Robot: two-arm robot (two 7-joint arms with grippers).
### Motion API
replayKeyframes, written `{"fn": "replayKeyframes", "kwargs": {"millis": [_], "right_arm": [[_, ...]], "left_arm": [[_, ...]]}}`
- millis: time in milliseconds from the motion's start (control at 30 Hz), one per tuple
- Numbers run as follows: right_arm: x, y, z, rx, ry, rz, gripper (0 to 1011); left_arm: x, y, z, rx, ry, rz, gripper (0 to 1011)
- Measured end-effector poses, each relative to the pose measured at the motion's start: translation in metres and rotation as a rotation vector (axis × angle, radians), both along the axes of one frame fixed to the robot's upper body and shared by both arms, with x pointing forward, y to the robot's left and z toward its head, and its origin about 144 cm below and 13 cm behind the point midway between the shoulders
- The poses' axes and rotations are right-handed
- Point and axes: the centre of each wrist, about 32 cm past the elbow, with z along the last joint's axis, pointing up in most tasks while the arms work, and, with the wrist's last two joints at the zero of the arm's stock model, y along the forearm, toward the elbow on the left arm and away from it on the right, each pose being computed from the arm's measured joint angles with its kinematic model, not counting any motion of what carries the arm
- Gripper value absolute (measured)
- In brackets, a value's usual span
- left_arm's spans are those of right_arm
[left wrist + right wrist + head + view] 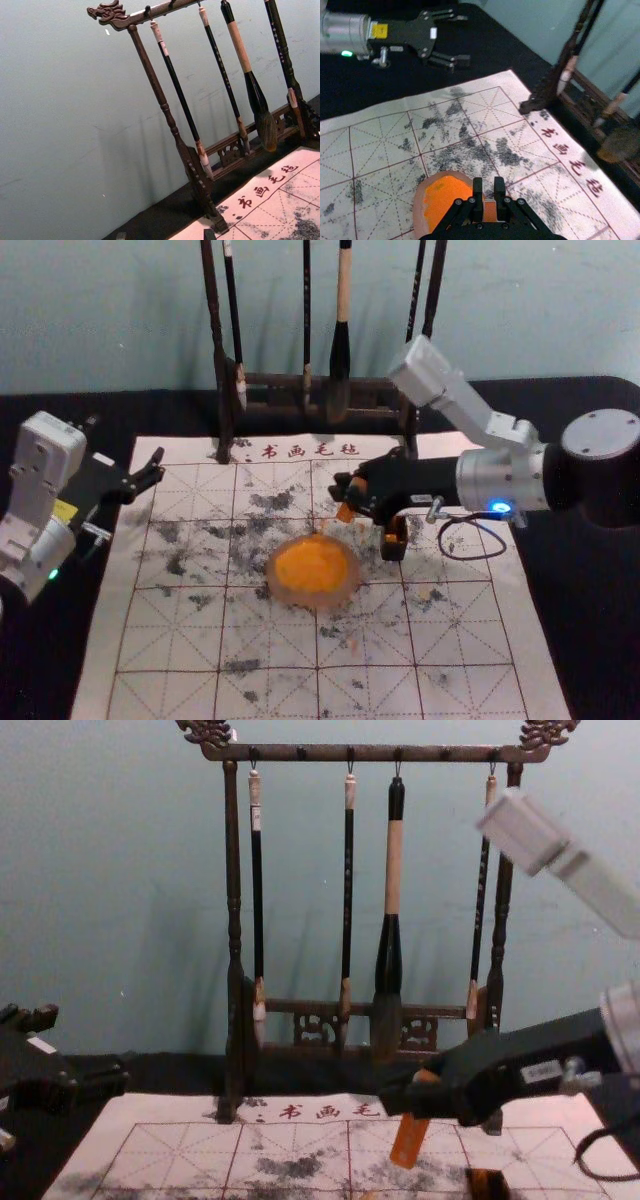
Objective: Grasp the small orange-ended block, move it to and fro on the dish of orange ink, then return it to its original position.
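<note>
The likeliest trouble was a twist or slip of the orange-ended block (407,1145): the right tool (488,187) had closed narrowly on its upper part, leaving the lower end hanging free and slightly tilted, so drag from the ink could lever it round between the fingers. Pressed too hard, or set down on the rim, it might also push the dish (312,601) across the felt mat (450,640) or tip it, since nothing seemed to brace it. Too high a pass would merely skim the orange ink (312,565), and a loaded end could drip on the way back. A small dark box with orange on it (394,545) stood just beside the right tool, close under the arm; a low sideways sweep could knock it. The right arm reached in from the right, its forearm nearly level, the tool pointing inward in front of the brush rack (232,900), and it held the block above the mat, near the dish's far right side. Whether the block's end touched the felt, I could not tell. The left tool (153,468) waited idle over the mat's left edge, spread wide and holding nothing.
</note>
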Motion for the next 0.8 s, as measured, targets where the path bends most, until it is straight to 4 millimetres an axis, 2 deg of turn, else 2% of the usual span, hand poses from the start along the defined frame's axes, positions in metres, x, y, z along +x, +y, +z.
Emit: {"fn": "replayKeyframes", "kwargs": {"millis": [200,533,800], "right_arm": [[-0.014,-0.009,0.008,0.024,0.019,-0.072,118],[-0.038,-0.023,0.011,0.025,0.048,-0.157,118],[-0.045,-0.031,0.007,0.012,0.066,-0.218,118]], "left_arm": [[0.000,0.000,0.000,0.000,0.000,0.000,1001],[0.000,0.000,0.000,0.000,0.000,0.000,1001],[0.000,0.000,0.000,0.000,0.000,0.000,1001]]}}
